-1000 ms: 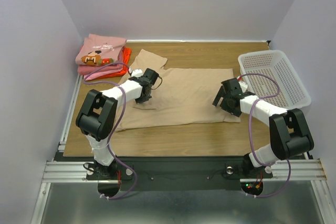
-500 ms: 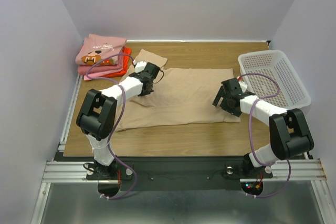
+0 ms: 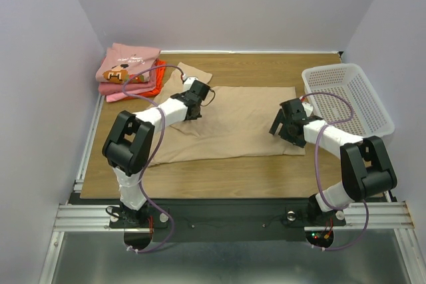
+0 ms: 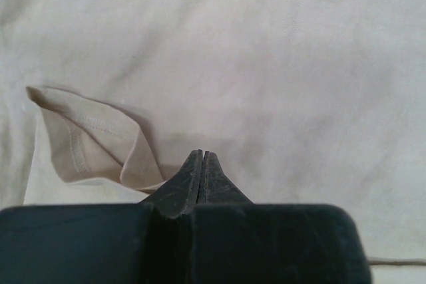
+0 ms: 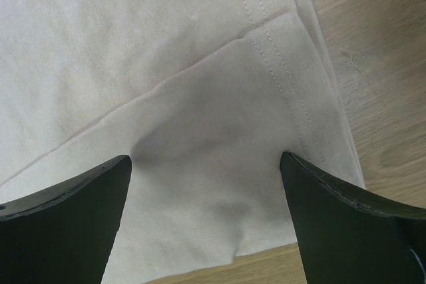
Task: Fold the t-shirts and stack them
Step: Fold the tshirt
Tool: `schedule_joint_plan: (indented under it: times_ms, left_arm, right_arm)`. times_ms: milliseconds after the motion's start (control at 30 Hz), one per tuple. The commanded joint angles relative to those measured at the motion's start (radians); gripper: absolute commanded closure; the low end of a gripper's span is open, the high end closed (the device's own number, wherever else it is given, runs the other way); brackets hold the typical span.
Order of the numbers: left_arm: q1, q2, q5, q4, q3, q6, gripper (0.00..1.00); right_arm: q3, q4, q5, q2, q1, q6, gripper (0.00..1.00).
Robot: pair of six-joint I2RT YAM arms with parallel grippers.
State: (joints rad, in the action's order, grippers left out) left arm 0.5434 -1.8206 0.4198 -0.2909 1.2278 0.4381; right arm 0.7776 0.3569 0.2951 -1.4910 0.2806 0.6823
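Tan cloth fills both wrist views: the tan t-shirt (image 3: 253,118) lies flat on the table (image 3: 266,64), its long axis running from one gripper across to the other, so each arm has its own end of the garment. The left gripper (image 4: 202,154) is pressed tight together, tips low over the collar-and-sleeve end. A curled flap of stitched sleeve hem (image 4: 86,141) stands up just to the left of those tips, and plain cloth spreads out ahead of them. Whether any fabric is pinched between the jaws cannot be told from here. The right gripper (image 5: 204,159) has its fingers spread wide and holds nothing. Directly beneath the gap is the shirt's near bottom corner (image 5: 313,98), lying doubled over, with bare wood just beyond the right-hand finger. The folded stack (image 3: 130,71) of pink and orange-red shirts sits beyond and to the outer side of the left gripper, well away from the right one, while the white basket (image 3: 331,68) lies past the right gripper's outer side. The fold will likely turn on that lengthwise layout: each end needs its nearest arm, and carrying to the stack falls to the left.
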Motion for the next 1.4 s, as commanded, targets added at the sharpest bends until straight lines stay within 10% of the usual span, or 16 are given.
schedule_joint_plan:
  times_ms: [0, 667, 867, 900, 933, 1367]
  left_arm:
    - [0.026, -0.031, 0.005, 0.035, 0.050, -0.061, 1.00]
    - [0.039, -0.085, -0.009, 0.041, 0.130, -0.081, 0.98]
    - [0.050, -0.075, 0.010, 0.007, 0.128, -0.067, 0.39]
    - [0.050, -0.054, 0.013, 0.001, 0.124, -0.059, 0.08]
    - [0.052, -0.040, 0.014, -0.004, 0.119, -0.056, 0.02]
    - [0.030, 0.331, 0.060, 0.012, -0.186, 0.166, 0.02]
  right_arm:
    - [0.008, -0.006, -0.011, -0.011, -0.009, -0.003, 0.00]
    - [0.008, -0.006, -0.022, -0.003, -0.009, -0.009, 0.00]
    - [0.006, -0.006, -0.031, -0.002, -0.009, -0.010, 0.00]
    - [0.006, -0.006, -0.036, 0.000, -0.011, -0.013, 0.00]
    - [0.008, -0.006, -0.036, 0.001, -0.009, -0.015, 0.00]
    - [0.012, -0.009, -0.057, 0.026, -0.009, -0.049, 0.00]
